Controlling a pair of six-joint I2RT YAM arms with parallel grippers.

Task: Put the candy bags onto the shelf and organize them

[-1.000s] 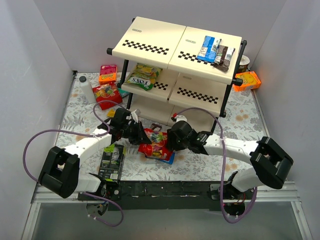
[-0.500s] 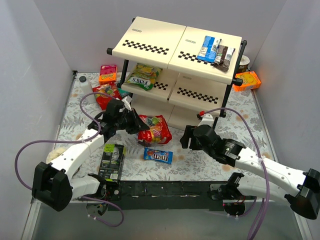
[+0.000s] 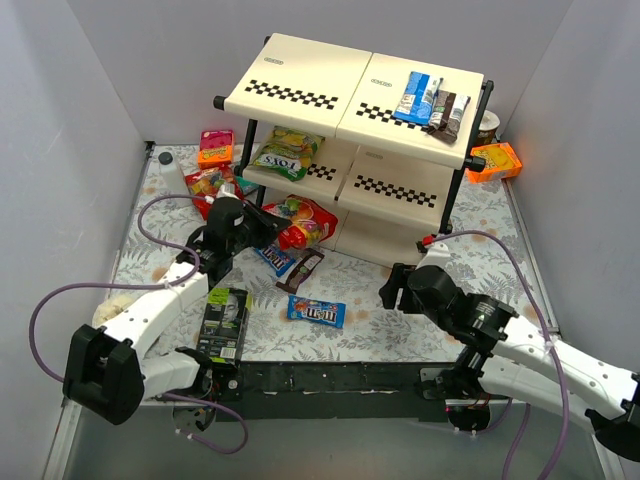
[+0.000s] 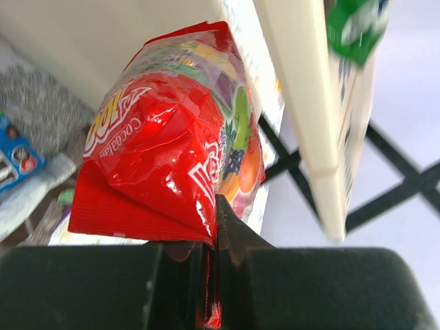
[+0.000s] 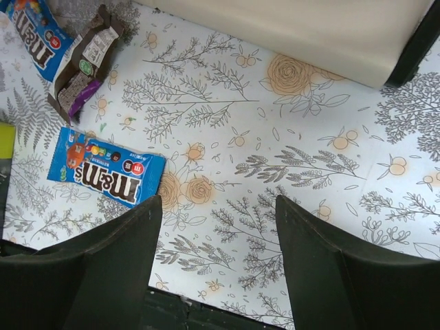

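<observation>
My left gripper (image 3: 262, 226) is shut on the edge of a red candy bag (image 3: 304, 221) and holds it at the front of the shelf (image 3: 300, 92), between the lowest and middle tiers; the bag fills the left wrist view (image 4: 172, 165). My right gripper (image 3: 395, 292) is open and empty over the floral mat. A blue M&M's bag (image 3: 316, 312) lies on the mat, also in the right wrist view (image 5: 106, 175). A second blue bag (image 3: 276, 259) and a dark brown bar (image 3: 306, 268) lie near the shelf's foot. A Fox's bag (image 3: 286, 152) is on the middle tier. Blue and brown packets (image 3: 430, 100) lie on the top tier.
A black-and-green carton (image 3: 224, 322) lies by the left arm. Orange boxes sit at the back left (image 3: 214, 147) and far right (image 3: 496, 160). Another red bag (image 3: 210, 183) and a white bottle (image 3: 172, 168) are left of the shelf.
My left gripper has lifted the red bag off the mat and carried it back toward the shelf. My right arm has drawn back to the right.
</observation>
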